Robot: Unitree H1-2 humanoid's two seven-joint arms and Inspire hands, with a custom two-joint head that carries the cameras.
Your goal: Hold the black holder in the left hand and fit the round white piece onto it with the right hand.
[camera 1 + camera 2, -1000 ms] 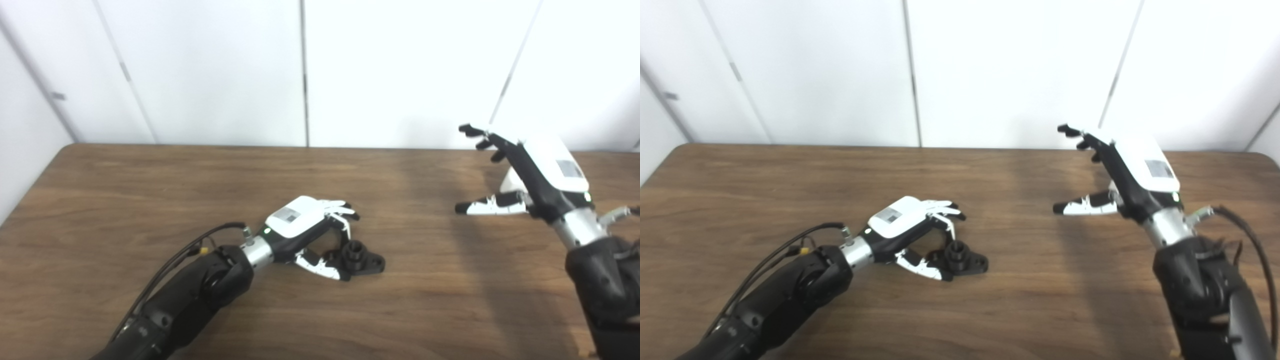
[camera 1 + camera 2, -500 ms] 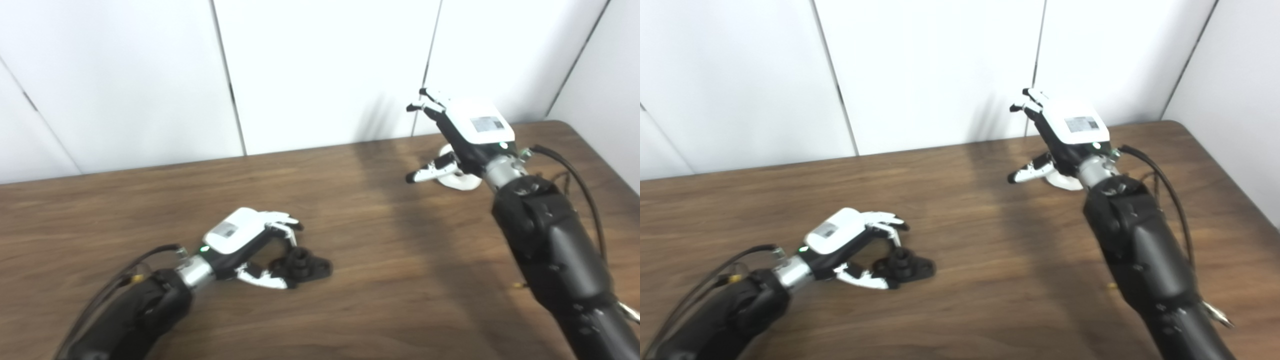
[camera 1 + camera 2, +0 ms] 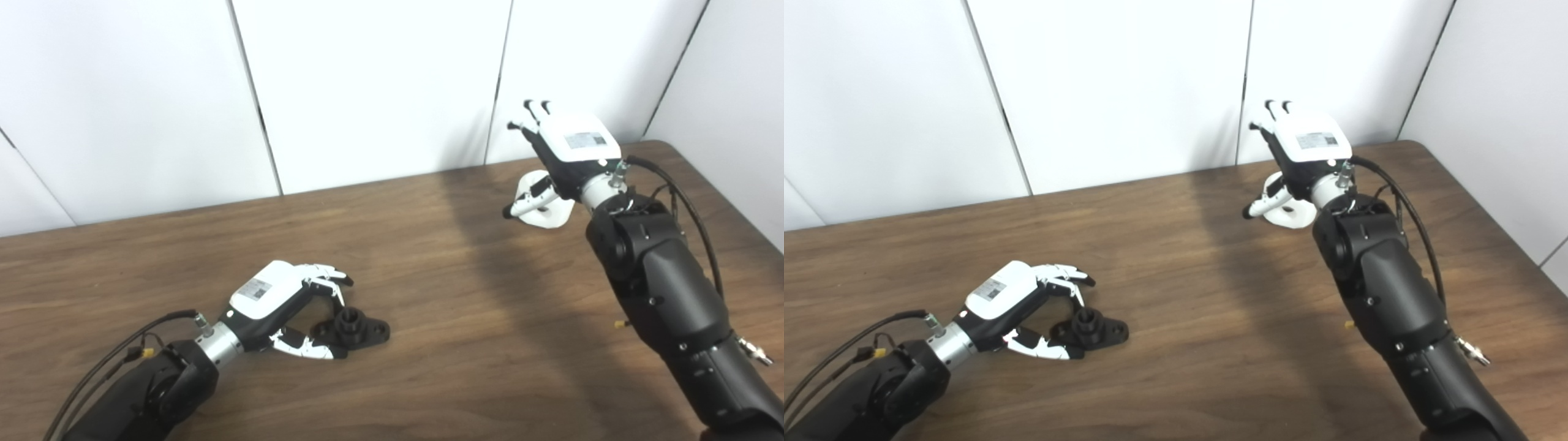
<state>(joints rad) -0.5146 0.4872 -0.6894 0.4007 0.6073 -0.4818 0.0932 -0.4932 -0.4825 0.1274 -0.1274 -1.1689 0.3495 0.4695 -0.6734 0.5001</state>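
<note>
Pre-grasp stage: both parts on the counter [image 3: 429, 257], neither lifted.

Left hand [image 3: 278, 297], fingers curled in, cupped around black holder [image 3: 354, 326] near front-centre. Right hand [image 3: 566, 153], fingers released, poised over round white piece [image 3: 545, 208] near the far right edge. Next, by judgement: close, lift, carry across; mid-counter open.

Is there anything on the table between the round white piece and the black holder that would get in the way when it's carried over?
Nothing visible. The round white piece lies far right under the open right hand; the black holder sits near the front by the left hand. Only bare table lies between them.
</note>
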